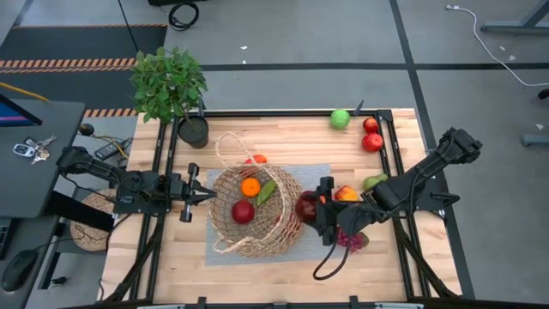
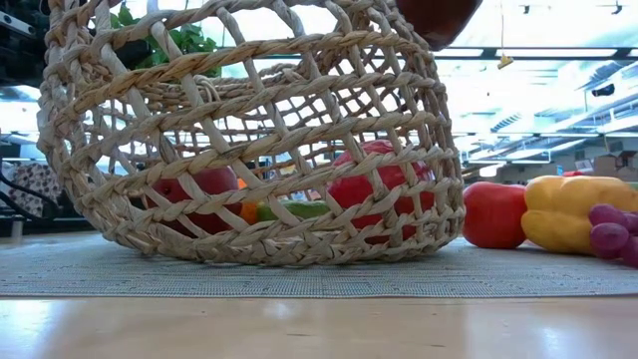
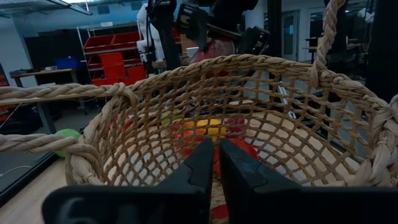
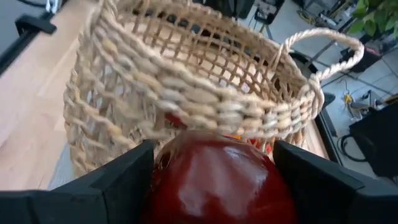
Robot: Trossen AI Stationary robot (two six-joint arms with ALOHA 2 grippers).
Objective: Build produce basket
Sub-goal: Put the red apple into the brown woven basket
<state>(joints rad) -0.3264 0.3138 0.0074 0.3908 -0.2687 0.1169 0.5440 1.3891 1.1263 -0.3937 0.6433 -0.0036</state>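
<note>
From overhead I see the basket (image 1: 255, 212), a round tan wicker one with a looped handle, sitting on a grey mat (image 1: 313, 176) in the middle of my wooden table (image 1: 283, 133). Inside it lie an orange (image 1: 250, 186), a red apple (image 1: 243, 211) and a green piece (image 1: 267, 192); the low view shows red fruit through the open weave. My right gripper (image 1: 310, 209) is at the basket's right rim, its fingers clamped on a dark red apple (image 4: 219, 180), which fills the space between them in the right wrist view. My left gripper (image 1: 206, 196) sits at the basket's left rim with its fingers pressed together, pointing into the basket. Still out on the table are a green apple (image 1: 340, 118) and two red apples (image 1: 371, 135) near the far edge, a green pear (image 1: 374, 181) and purple grapes (image 1: 351, 239) by the right arm. A potted plant (image 1: 171, 86) stands at the far left corner.
</note>
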